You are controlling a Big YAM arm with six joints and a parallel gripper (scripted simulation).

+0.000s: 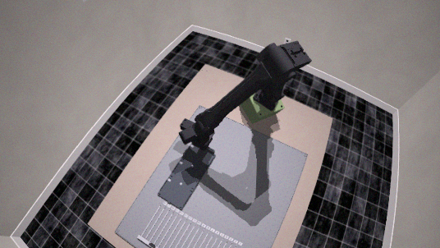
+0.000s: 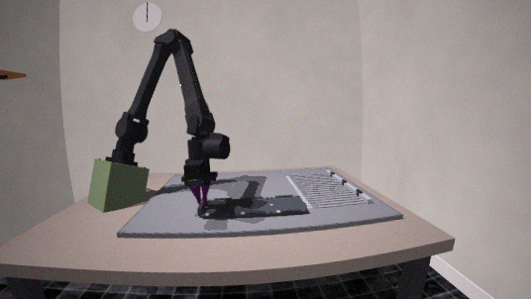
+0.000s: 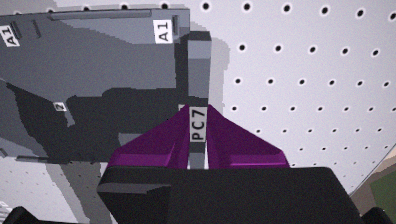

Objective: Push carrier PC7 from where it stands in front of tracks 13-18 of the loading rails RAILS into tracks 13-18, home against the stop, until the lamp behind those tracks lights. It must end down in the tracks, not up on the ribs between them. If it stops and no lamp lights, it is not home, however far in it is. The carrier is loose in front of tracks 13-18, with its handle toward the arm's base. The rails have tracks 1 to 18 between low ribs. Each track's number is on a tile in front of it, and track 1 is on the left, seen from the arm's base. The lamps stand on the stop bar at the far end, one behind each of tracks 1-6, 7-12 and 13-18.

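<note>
While the tan bench (image 2: 277, 257) carries a grey perforated board (image 2: 163, 218), the rails RAILS (image 2: 324, 190) lie toward its far right corner. Carrier PC7 (image 2: 267, 205), a flat dark grey plate with white "A1" labels, lies just before the rails near the front edge. Its narrow grey handle (image 3: 198, 75), labelled "PC7", is clamped between the purple fingers of the gripper (image 3: 198, 150).

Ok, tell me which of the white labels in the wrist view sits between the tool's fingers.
The PC7 label, on the carrier's handle, between the purple fingers. Both A1 labels sit on the carrier's body, away from the tool.
</note>
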